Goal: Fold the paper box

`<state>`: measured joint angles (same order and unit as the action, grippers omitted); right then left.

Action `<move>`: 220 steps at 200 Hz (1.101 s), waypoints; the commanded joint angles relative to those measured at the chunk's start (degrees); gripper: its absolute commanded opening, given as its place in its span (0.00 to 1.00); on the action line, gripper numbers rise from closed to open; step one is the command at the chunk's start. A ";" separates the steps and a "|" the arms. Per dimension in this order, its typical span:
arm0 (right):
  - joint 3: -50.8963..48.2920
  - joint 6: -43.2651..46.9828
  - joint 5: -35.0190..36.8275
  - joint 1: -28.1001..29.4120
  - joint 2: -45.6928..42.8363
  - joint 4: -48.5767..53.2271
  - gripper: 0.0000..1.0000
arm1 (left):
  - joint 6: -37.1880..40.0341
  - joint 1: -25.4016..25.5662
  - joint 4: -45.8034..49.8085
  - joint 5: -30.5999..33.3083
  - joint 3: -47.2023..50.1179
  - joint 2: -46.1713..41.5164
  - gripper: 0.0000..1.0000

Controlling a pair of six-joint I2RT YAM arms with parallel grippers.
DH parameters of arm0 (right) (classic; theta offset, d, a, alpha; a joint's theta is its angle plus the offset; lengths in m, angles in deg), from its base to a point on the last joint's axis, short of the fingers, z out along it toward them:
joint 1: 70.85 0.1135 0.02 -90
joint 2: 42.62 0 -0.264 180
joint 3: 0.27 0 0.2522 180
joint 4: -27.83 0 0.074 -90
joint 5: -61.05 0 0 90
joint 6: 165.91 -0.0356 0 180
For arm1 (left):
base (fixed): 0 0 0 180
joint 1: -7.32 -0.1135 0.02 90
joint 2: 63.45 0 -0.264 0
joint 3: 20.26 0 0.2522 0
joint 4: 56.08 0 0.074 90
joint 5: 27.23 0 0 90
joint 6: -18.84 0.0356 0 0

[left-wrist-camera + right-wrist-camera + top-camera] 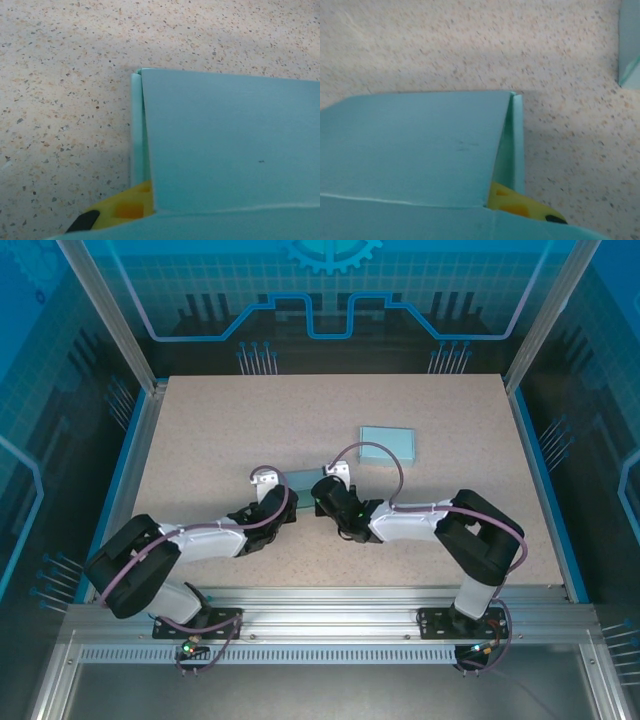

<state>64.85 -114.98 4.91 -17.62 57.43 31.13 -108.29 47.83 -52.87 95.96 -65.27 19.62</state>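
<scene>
Top external shows the box (303, 482) at table centre, left gripper (284, 502) clamped on its 9 o'clock end, right gripper (325, 492) clamped at 3 o'clock. If I pull unevenly, the flap (136, 130) could buckle or tear.

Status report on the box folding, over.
Both shut on the paper box: left gripper at one end, right gripper at the other. Side flaps up, fold looks unfinished. A second teal box lies apart, beyond it, not in the way.
</scene>
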 commanded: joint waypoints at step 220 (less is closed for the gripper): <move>2.06 2.59 -0.46 3.34 0.19 10.85 0.13 | 9.09 -4.48 31.51 -7.59 -9.37 -30.57 0.99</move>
<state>65.83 -113.58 4.06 -16.07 58.42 35.39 -105.95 47.24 -19.01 89.47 -70.58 -14.67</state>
